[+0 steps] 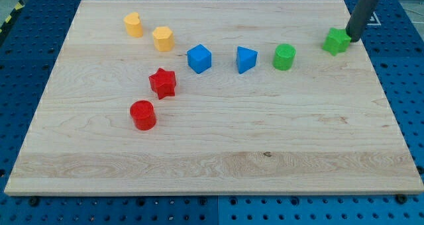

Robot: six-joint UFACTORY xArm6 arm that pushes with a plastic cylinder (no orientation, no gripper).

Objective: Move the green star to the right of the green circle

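The green star (pixel 336 42) lies near the board's right edge, toward the view's top. The green circle (pixel 285 56) stands to its left and slightly lower, with a gap between them. My dark rod comes down from the view's top right. My tip (pixel 352 38) rests against the star's right side.
To the left of the green circle stand a blue triangle-like block (pixel 246 59) and a blue cube (pixel 199 58). A yellow hexagon (pixel 163 38) and a yellow heart-like block (pixel 134 25) lie at upper left. A red star (pixel 162 83) and red cylinder (pixel 143 114) lie lower left. The wooden board (pixel 212 165) sits on a blue pegboard.
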